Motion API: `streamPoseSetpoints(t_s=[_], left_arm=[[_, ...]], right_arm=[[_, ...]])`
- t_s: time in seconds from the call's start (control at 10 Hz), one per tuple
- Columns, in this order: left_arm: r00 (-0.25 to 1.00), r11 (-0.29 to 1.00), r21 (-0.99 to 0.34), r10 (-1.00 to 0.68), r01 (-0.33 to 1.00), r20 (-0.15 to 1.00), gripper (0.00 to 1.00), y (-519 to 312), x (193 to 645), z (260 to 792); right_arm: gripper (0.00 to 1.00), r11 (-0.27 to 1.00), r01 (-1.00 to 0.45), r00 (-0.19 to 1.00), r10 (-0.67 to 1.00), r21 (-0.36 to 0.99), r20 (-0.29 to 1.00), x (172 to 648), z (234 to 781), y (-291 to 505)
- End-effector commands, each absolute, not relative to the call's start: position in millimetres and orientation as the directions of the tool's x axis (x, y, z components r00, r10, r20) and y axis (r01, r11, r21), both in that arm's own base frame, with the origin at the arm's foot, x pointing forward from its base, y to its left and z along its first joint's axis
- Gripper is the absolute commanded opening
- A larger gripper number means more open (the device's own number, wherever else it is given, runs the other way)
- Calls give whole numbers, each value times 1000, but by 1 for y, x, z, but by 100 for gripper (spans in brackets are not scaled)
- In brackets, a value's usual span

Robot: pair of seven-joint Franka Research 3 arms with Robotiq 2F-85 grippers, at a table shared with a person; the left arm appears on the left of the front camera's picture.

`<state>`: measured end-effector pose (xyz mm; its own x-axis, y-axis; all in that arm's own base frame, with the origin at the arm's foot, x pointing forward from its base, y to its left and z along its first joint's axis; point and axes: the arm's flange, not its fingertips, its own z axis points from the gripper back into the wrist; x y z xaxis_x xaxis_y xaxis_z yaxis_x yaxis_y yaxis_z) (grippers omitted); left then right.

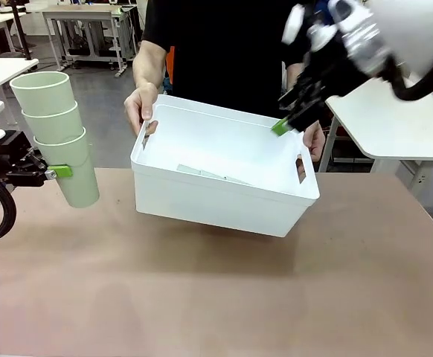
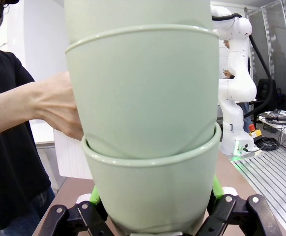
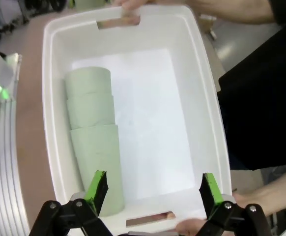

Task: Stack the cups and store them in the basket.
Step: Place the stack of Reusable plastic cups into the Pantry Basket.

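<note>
left gripper (image 1: pixel 60 172) clamped three stacked cups (image 1: pixel 59 130) at the basket's (image 1: pixel 216 202) nine o'clock. right gripper (image 3: pixel 153 181) gaped wide above the basket, more cups (image 3: pixel 92 135) inside.

We see cups (image 1: pixel 56 134) pale mint-green, plain, no print. Basket (image 1: pixel 224 201) white, unpatterned. Desk (image 1: pixel 201 297) tan-brown. We note left tool (image 2: pixel 155 191) and right tool (image 3: pixel 153 187) black, pads (image 3: pixel 98 187) bright green. Arm (image 1: pixel 417 30) white. Person's shirt (image 1: pixel 216 44) black.
</note>
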<state>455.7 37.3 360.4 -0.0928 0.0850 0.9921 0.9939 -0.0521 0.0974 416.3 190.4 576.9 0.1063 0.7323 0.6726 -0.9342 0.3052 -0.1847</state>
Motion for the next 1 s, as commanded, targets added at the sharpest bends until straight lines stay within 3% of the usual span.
streamPoseSetpoints(t_s=[0.0, 0.5, 0.8, 0.9], left_arm=[[-99, -51, 104, 94, 993, 991, 90, 37, 455, 367], [-99, -51, 104, 94, 993, 991, 90, 37, 455, 367], [-99, -51, 104, 94, 993, 991, 90, 37, 455, 367], [-99, -51, 104, 94, 993, 991, 90, 37, 455, 367]], right_arm=[[100, 291, -949, 101, 645, -122, 757, 425, 579, 140], [100, 273, -962, 126, 412, 10, 902, 429, 535, 5], [100, 284, -959, 93, 354, -12, 930, 443, 509, -9], [100, 289, -957, 132, 391, 14, 911, 423, 524, -19]])
